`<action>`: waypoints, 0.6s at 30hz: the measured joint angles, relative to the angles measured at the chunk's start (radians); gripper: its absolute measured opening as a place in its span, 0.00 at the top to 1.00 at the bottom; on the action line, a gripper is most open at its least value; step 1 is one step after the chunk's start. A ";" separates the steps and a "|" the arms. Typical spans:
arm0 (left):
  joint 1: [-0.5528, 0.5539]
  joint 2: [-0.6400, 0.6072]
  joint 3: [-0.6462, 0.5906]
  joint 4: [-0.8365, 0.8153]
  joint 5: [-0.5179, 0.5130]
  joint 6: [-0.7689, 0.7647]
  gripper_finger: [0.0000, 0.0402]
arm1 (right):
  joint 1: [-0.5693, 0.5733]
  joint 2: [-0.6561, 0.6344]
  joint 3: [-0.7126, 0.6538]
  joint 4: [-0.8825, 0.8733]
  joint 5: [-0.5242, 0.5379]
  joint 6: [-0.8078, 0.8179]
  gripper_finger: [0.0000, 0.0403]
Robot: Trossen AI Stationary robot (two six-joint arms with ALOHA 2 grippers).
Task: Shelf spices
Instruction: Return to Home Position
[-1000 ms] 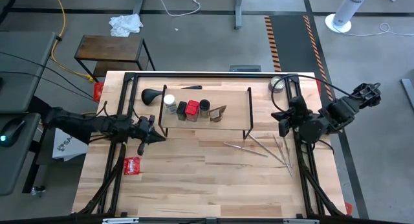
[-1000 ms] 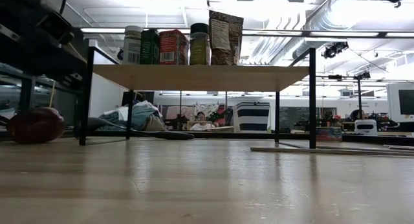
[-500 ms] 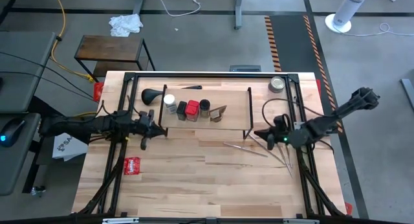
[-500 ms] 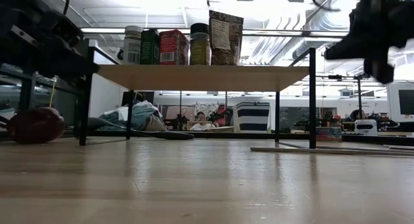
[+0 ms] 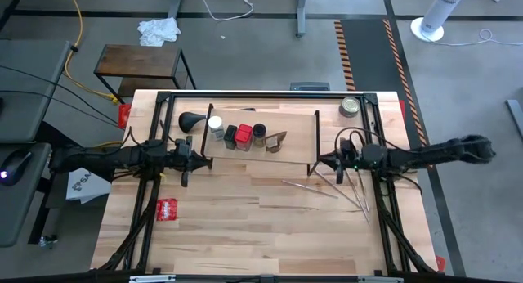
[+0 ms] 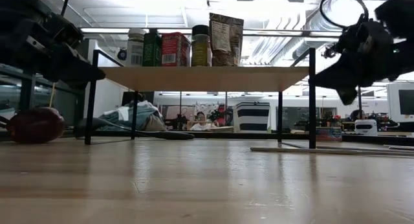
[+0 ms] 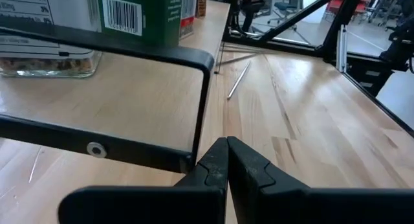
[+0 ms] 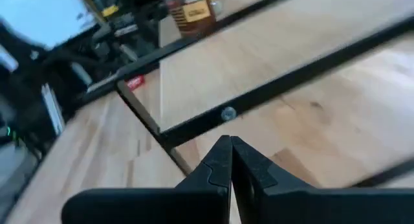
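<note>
The shelf (image 5: 290, 126) is a light-wood board on black rod end frames and stands on the table's far half. On its left part stand the spices: a clear white-capped jar (image 5: 215, 126), a dark jar (image 5: 230, 136), a red one (image 5: 243, 137), a black-capped jar (image 5: 259, 133) and a brown spice pouch (image 5: 278, 141). My left gripper (image 5: 201, 160) is shut at the shelf's left end frame. My right gripper (image 5: 321, 163) is shut, level with the table, at the right end frame. My left gripper meets the near lower corner of the shelf's left end frame (image 7: 191, 160) with its shut fingertips. It comes in level from the table's left. The shelf stands on the table on its frames. My right gripper's shut tips sit just under the right end frame's bar (image 8: 228, 114); whether they touch it I cannot tell.
A black ladle (image 5: 192, 120) lies beyond the shelf's left end. A round silver tin (image 5: 350, 106) sits at the far right. A flat red packet (image 5: 167, 208) lies near left. Thin metal rods (image 5: 343, 189) lie right of centre. Bare tabletop lies on the near half.
My right arm has stretched out and come down toward the table's left, bringing its gripper to the shelf's right end frame. My left gripper has moved a little right and far, up to the left end frame. The shelf's left end has shifted slightly.
</note>
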 joint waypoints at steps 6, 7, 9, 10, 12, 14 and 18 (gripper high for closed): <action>0.000 0.001 0.000 -0.010 0.000 0.000 1.00 | -0.251 -0.001 0.000 -0.160 -0.227 -0.230 1.00; 0.000 0.001 0.000 -0.011 0.000 0.000 1.00 | -0.284 -0.001 0.000 -0.195 -0.258 -0.254 1.00; 0.000 0.001 0.000 -0.011 -0.002 0.000 1.00 | -0.339 0.000 0.000 -0.262 -0.302 -0.299 1.00; 0.000 0.001 0.000 -0.011 -0.005 0.000 1.00 | -0.359 0.000 0.000 -0.286 -0.311 -0.317 1.00; 0.000 0.001 0.000 -0.012 -0.019 0.000 1.00 | -0.388 0.000 0.000 -0.297 -0.318 -0.339 1.00; 0.000 0.001 0.000 -0.012 -0.023 0.000 1.00 | -0.402 0.000 0.000 -0.300 -0.318 -0.388 1.00; 0.000 0.001 0.000 -0.012 -0.023 0.000 1.00 | -0.405 0.000 0.000 -0.316 -0.311 -0.436 1.00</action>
